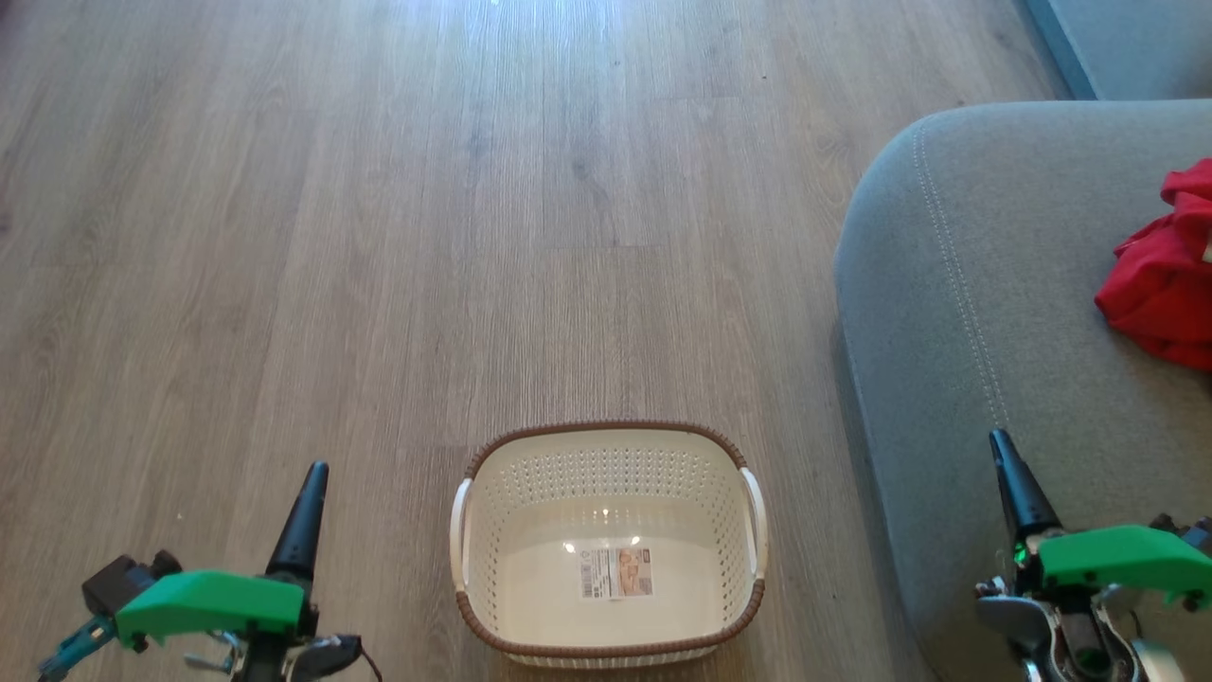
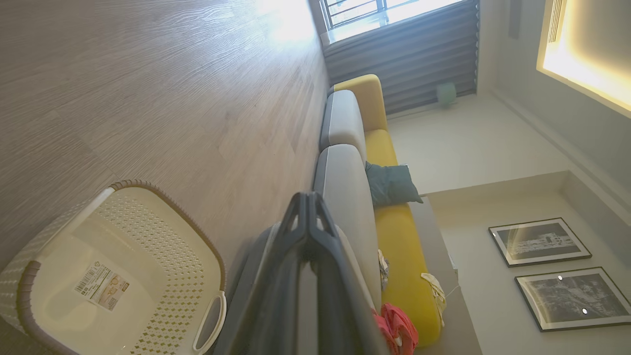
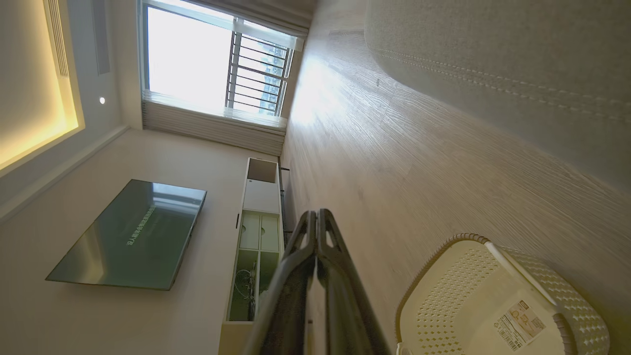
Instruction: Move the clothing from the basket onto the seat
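At six o'clock the basket (image 1: 606,469) is cream, dotted with holes, its rim a brown braid, its handles white. The seat (image 1: 994,284) at three o'clock is grey with a pale stitched seam; the clothing (image 1: 1160,284) is bright red. The floor (image 1: 379,237) is grey-brown wood grain. The left gripper (image 1: 315,471) and right gripper (image 1: 1001,440) have black fingers and green covers.

We are in a home living room, we see a wood-look floor (image 1: 379,237), a grey and yellow sofa (image 2: 345,172) with a teal cushion (image 2: 392,183), two framed pictures (image 2: 540,241), a wall-mounted TV (image 3: 130,235), a white cabinet (image 3: 256,236), a barred window (image 3: 207,59), warm ceiling lighting.
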`<state>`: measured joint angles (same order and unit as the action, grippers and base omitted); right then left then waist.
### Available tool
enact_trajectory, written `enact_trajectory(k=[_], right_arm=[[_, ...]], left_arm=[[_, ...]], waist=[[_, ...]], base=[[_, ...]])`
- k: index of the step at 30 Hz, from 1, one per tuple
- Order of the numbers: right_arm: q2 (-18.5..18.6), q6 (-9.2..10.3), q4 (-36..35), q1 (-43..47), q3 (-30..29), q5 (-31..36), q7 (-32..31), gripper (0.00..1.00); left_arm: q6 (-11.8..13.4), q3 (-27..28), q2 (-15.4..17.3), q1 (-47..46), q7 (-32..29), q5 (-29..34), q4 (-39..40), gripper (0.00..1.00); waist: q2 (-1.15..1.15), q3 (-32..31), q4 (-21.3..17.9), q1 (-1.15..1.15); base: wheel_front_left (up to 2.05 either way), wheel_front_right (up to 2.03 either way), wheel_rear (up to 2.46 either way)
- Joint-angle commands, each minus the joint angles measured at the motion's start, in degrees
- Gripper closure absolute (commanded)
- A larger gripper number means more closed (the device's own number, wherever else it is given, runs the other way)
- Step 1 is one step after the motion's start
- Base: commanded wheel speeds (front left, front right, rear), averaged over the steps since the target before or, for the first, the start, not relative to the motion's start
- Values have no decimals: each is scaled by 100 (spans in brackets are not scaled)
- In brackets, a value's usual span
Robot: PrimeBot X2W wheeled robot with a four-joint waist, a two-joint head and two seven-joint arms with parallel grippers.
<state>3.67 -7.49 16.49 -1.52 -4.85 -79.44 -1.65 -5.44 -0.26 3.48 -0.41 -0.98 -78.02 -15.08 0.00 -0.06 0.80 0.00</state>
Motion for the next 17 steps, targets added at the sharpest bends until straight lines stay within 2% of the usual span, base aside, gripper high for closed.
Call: enact_trajectory(k=[1,17], right_arm=[[-5,0,-224,-319,58,-162,-88,100],[-41,0,-240,-418,-78,-936,-344,100]], left_arm=[[-70,201,61,-385,-45,-191,160,100],[-162,421,55,-508,-306,-1116,125,100]], waist=[[0,2,-6,0],[0,17,-56,0]], base=[[0,0,0],[0,0,0]])
